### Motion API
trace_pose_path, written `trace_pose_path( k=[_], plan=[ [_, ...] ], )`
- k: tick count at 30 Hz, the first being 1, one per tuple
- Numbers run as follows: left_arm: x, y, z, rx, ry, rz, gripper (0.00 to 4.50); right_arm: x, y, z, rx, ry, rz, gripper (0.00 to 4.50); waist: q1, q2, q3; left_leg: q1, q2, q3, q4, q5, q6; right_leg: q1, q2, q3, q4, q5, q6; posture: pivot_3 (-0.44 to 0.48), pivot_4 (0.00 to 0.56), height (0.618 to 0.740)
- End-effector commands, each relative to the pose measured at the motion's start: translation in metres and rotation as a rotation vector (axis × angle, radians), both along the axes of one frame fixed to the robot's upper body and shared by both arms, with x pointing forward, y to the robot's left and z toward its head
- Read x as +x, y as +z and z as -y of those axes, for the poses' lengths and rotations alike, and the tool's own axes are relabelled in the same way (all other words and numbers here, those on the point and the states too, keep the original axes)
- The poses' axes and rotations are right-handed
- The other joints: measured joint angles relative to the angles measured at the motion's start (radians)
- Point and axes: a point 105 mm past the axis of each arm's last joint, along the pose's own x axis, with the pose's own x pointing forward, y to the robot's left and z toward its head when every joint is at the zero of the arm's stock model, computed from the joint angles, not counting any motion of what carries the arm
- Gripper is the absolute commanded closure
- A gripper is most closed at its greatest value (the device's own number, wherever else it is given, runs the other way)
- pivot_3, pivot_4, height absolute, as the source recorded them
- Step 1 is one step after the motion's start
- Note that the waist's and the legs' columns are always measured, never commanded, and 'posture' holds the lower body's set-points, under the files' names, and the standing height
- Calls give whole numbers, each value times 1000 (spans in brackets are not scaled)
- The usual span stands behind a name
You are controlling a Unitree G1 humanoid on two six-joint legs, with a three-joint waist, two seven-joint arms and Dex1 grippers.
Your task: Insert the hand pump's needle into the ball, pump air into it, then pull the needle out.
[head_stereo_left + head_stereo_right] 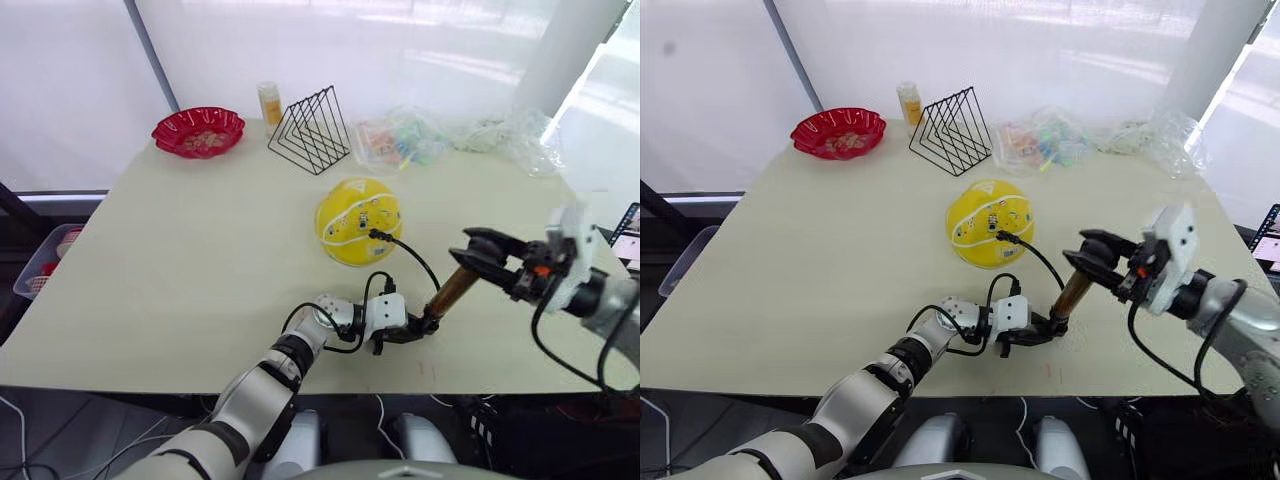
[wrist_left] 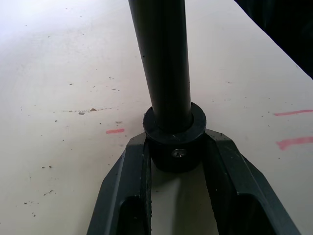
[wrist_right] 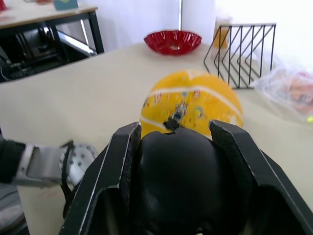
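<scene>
The yellow ball (image 1: 358, 220) with white seams lies mid-table. A thin black hose (image 1: 415, 258) runs from the hand pump (image 1: 455, 290) to the ball's front. The needle's black fitting (image 3: 172, 123) sits against the ball there, and the pin itself is hidden. The brass pump leans tilted over the table's front right. My left gripper (image 1: 420, 324) is shut on the pump's lower black end cap (image 2: 174, 147). My right gripper (image 1: 482, 256) is shut on the black knob handle (image 3: 178, 171) at the pump's upper end.
At the back of the table stand a red scalloped bowl (image 1: 198, 131), an orange jar (image 1: 269, 102) and a black wire rack (image 1: 312, 130). Clear plastic bags (image 1: 405, 140) lie at the back right. The table's front edge (image 1: 430, 385) is just in front of the left gripper.
</scene>
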Motion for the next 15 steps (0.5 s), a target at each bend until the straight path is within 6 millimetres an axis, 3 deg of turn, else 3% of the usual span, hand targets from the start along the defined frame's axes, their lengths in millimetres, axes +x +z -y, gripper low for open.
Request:
trace_pose_path(
  k=[1, 4, 9, 13, 15],
  plan=[
    [-35, -57, -35, 238, -53, -161, 3499, 4, -44, 12, -77, -72, -129, 2683, 1, 0, -1, 0, 0, 0, 0, 0, 0, 0, 0, 0, 0, 0, 0, 0, 150, 737],
    [-36, -57, -36, 238, -54, -162, 3499, 6, -35, 13, -63, -71, -91, 2683, 1, 1, 0, 0, 0, 0, 0, 0, 0, 0, 0, 0, 0, 0, 0, 0, 150, 737],
    [-35, -56, -35, 238, -57, -161, 3499, 8, 14, 24, -21, -64, 38, 2683, 3, 9, 6, -1, -1, 0, 1, 0, 0, 0, -1, 0, 0, 0, 0, 0, 150, 737],
    [-35, -56, -34, 239, -60, -159, 3499, 6, 67, 32, 23, -52, 152, 2683, 4, 18, 13, -2, -2, 0, 1, 0, 0, -1, -2, 0, 0, 0, 0, 0, 150, 737],
    [-35, -56, -34, 239, -61, -159, 3499, 5, 78, 33, 28, -47, 165, 2683, 5, 20, 16, -3, -2, 0, 1, 0, 0, -1, -2, -1, 0, 0, 0, 0, 150, 737]
  ],
)
